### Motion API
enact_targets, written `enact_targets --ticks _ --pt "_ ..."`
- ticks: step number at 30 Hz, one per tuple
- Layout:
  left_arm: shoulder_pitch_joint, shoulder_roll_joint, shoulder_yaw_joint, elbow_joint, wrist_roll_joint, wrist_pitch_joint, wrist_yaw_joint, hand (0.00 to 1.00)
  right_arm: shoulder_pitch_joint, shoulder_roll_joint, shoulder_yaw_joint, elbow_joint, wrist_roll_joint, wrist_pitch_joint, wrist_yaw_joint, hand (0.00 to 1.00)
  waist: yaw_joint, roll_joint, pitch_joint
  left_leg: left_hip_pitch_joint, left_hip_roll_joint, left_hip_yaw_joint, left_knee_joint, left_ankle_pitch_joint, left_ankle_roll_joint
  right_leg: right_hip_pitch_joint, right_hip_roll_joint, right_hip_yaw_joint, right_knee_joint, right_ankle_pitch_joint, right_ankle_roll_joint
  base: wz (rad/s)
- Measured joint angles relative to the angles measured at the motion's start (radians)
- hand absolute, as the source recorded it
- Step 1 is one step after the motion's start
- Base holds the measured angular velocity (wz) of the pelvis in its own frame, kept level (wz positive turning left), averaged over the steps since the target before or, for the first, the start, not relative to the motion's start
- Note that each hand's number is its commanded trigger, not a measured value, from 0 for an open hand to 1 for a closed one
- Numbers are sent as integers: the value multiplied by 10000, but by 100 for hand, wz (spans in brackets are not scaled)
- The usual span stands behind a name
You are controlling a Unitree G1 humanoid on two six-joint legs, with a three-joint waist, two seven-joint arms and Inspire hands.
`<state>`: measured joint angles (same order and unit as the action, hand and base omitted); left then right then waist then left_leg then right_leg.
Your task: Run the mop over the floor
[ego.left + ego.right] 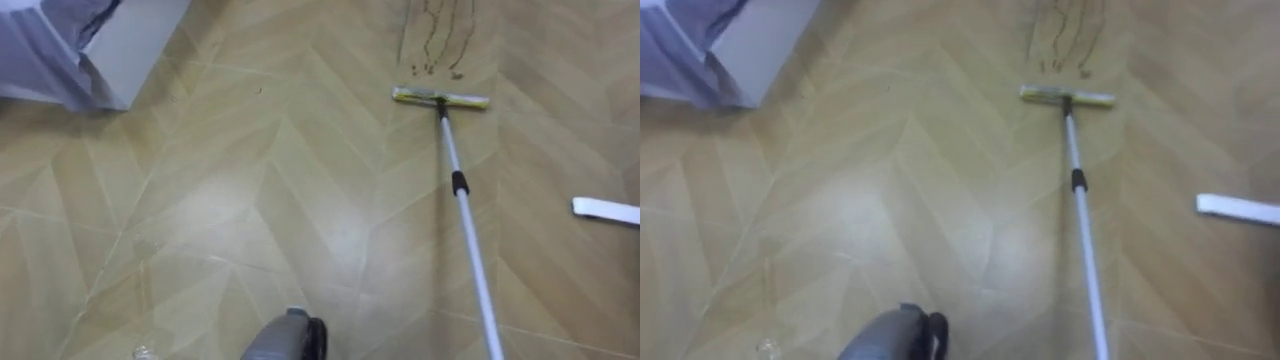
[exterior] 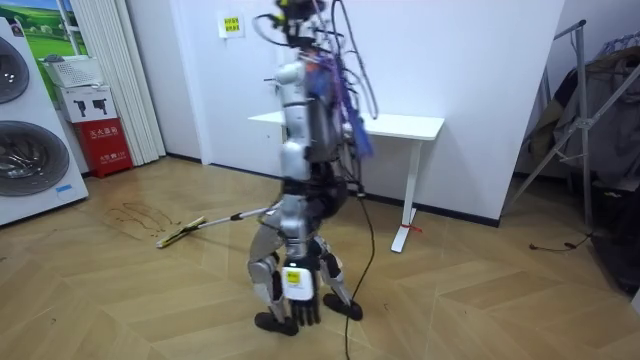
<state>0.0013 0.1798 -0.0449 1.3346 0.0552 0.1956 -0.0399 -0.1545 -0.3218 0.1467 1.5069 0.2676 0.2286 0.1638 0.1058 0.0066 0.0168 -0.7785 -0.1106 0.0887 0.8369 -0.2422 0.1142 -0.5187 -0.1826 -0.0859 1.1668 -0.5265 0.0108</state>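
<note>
Mop head beside stain; open floor leftward

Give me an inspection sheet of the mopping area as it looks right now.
surface: wooden herringbone floor; dark streaks just beyond the mop head.
job's things: flat mop, head flat on the floor, white pole running back toward the robot.
clutter: nothing seen.
hands: one hand at the pole's near end; state unreadable.
cables: dark cable on the floor near the clothes rack.
surroundings: white desk, washing machines, red box.
</note>
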Motion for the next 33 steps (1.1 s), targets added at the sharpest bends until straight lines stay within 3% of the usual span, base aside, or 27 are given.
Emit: enact_targets --ticks 1,2,4,6,7,8,10,11,12,13,15,16,17,18,19,20,21,22,24,25,26,27,29,30,31,32,33 --pt "-138 -42 15 -124 6 -98 165 0 494 -88 92 84 77 10 -115 100 -77 182 -76 70 -221 -82 34 -256 194 -549 74 478 913 968 61 35" --pt "-245 -7 15 -230 19 -198 370 0 885 15 190 83 173 49 -228 100 -168 291 -114 80 -269 -109 32 -467 311 -1233 293 737 1310 1260 190 29" --pt "-335 26 10 -354 1 -213 642 0 1310 297 205 77 250 105 -340 100 -404 408 -114 114 -272 -181 7 -688 363 -2309 495 700 1292 1202 174 8" --pt "-323 -53 -17 -406 -16 -229 812 0 1694 575 294 77 387 125 -470 100 -562 441 -107 288 -265 -249 -129 -885 335 -3059 561 497 255 1166 151 -5" --pt "-297 -133 -106 -404 5 -224 907 0 1896 766 291 82 388 126 -585 100 -628 435 -100 442 -266 -369 -259 -951 286 -3293 644 481 -1086 1211 109 -9" --pt "-239 -232 -151 -399 21 -211 988 0 2004 904 285 87 377 136 -654 100 -708 406 -89 631 -264 -446 -388 -1092 204 -3365 648 472 -2561 1531 -22 -7" --pt "-167 -414 -138 -390 24 -120 1146 0 2067 973 273 43 296 259 -766 100 -691 376 -75 892 -221 -568 -333 -1430 45 -3266 783 431 -3293 2499 -113 -4" --pt "-84 -486 -136 -391 -10 -106 1177 0 1962 964 267 50 188 357 -868 100 -596 382 -79 1039 -84 -673 -180 -1600 -118 -3021 815 184 -3314 2495 -355 -13" --pt "-67 -483 -136 -390 -28 -62 1176 0 1889 964 248 49 157 380 -916 100 -515 358 -65 1104 -11 -710 -65 -1654 -210 -2895 830 26 -3295 2428 -451 -14" --pt "-69 -460 -142 -385 -54 14 1192 0 1586 920 242 58 109 525 -997 100 -408 327 -42 1180 137 -810 338 -1750 -384 -2626 900 -172 -3209 2220 -563 0" --pt "-78 -383 -159 -390 -75 29 1248 0 980 759 212 144 -47 719 -1016 100 -250 211 -3 1112 309 -829 1210 -1815 -514 -2387 964 -301 -2849 1707 -728 8" --pt "-88 -304 -171 -411 -237 28 1286 0 415 577 217 283 -88 789 -1085 100 -166 110 36 886 436 -789 2077 -1742 -641 -2339 1010 -360 -2458 1312 -845 0" --pt "-71 -219 -186 -407 -269 32 1355 0 -134 342 217 271 -239 785 -1116 100 -19 66 58 530 727 -619 3097 -1528 -951 -2326 1184 -344 -2082 948 -861 -4" --pt "-63 -168 -243 -407 -278 34 1405 0 -427 195 255 207 -257 780 -1143 100 120 42 64 314 871 -624 3663 -1334 -1132 -2312 1323 -307 -1903 812 -891 -19" --pt "-28 -46 -411 -437 -446 35 1470 0 -938 -22 317 44 -247 755 -1180 100 309 -106 114 -123 1002 -645 4612 -741 -1274 -2286 1448 -242 -1574 587 -1009 -23" --pt "22 92 -486 -458 -533 34 1468 0 -1420 -188 443 -134 -178 642 -1165 100 445 -295 180 -553 985 -657 5355 -70 -1377 -2259 1491 -154 -1304 346 -1103 -16" --pt "51 148 -508 -456 -537 34 1463 0 -1625 -281 549 -269 -76 568 -1146 100 498 -408 206 -744 983 -670 5397 -67 -1372 -2214 1496 -167 -1225 242 -1141 0" --pt "121 232 -551 -461 -490 34 1442 0 -1838 -367 709 -392 86 370 -1046 100 595 -466 190 -1103 1009 -657 5019 -258 -1218 -2107 1547 -193 -1178 115 -1143 0" --pt "263 253 -321 -491 -450 41 1372 0 -1943 -381 707 -606 274 189 -876 100 889 -549 183 -1242 976 -673 3290 -508 -1145 -1704 1606 -202 -1322 -10 -1151 0" --pt "356 253 -303 -510 -449 48 1271 0 -1875 -311 716 -664 547 189 -743 100 910 -505 165 -1128 961 -654 1690 -454 -1130 -1318 1609 -260 -1554 -157 -1081 9" --pt "471 257 -308 -538 -446 91 1124 0 -1666 -228 763 -663 996 188 -642 100 905 -448 170 -1015 936 -593 652 -25 -817 -878 1589 -305 -1788 -330 -977 13" --pt "519 257 -306 -543 -444 134 1068 0 -1444 -189 782 -656 1245 179 -583 100 884 -440 132 -928 881 -581 510 107 -680 -691 1530 -314 -1898 -425 -882 37" --pt "439 93 -237 -480 -410 245 926 0 -380 -238 744 -314 1513 147 -416 100 555 -271 12 -391 498 -323 336 -313 -186 -88 1184 -163 -2177 -637 -561 66" --pt "380 14 -162 -478 -385 240 925 0 -115 -273 753 -126 1505 147 -430 100 520 -198 -5 -257 417 -233 311 -431 -88 -41 1094 -85 -2038 -582 -457 39" --pt "340 -117 -20 -512 -273 177 926 0 411 -279 882 187 1495 161 -471 100 514 -59 -43 -10 313 -101 299 -641 93 -157 909 12 -1450 -221 -32 7" --pt "305 -167 22 -578 -228 122 933 0 1044 -206 995 196 1494 229 -553 100 362 109 -126 179 241 -86 289 -881 214 -439 763 -22 -686 427 164 -4" --pt "297 -159 28 -613 -226 83 953 0 1310 -129 1016 198 1505 270 -571 100 273 194 -161 261 228 -102 274 -974 242 -612 744 19 -336 805 171 -13"
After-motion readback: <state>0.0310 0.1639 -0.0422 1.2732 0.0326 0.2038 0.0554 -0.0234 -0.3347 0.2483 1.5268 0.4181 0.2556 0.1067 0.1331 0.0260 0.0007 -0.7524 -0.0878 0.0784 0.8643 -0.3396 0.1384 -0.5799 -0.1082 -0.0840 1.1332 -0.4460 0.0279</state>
